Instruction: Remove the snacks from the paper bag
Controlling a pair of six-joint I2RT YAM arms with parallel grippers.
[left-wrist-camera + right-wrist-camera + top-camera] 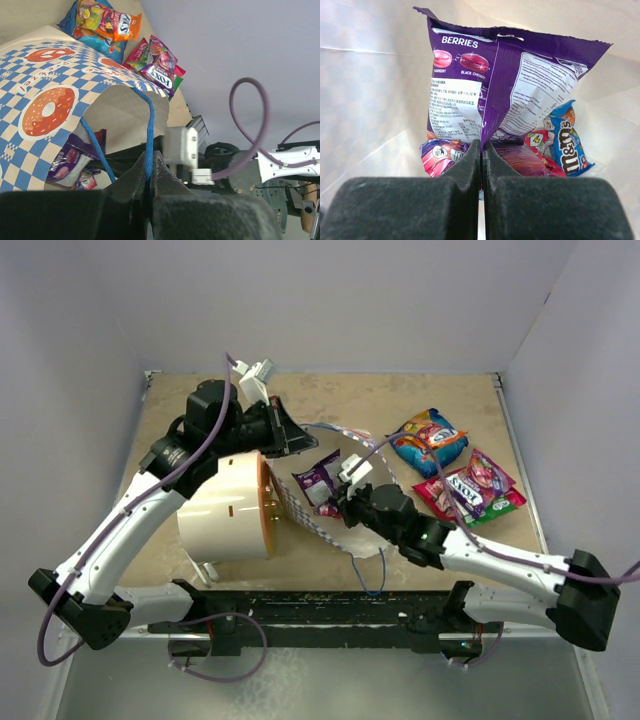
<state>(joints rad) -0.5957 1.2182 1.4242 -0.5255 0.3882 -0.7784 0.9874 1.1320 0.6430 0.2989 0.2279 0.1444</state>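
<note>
Here the paper bag [75, 75] stands upright in the middle of the tabletop [190, 400], just right of a large white cylinder [225, 510]. The left hand [150, 172] is clamped on the bag's blue cord handle [150, 125] at the far side of the mouth. The right hand [481, 150] is inside the mouth, its fingers pinched tight on the lower edge of an upright purple packet [485, 75]. Deeper in the bag sit a blue M&M's packet [570, 142], a red one [540, 150] and a pink one [437, 155]. On the tabletop right of the bag lie a blue-and-orange packet [430, 438] and, nearer, a pink Fox's packet [478, 478] overlapping a red packet [435, 495] and a green packet [510, 502].
</note>
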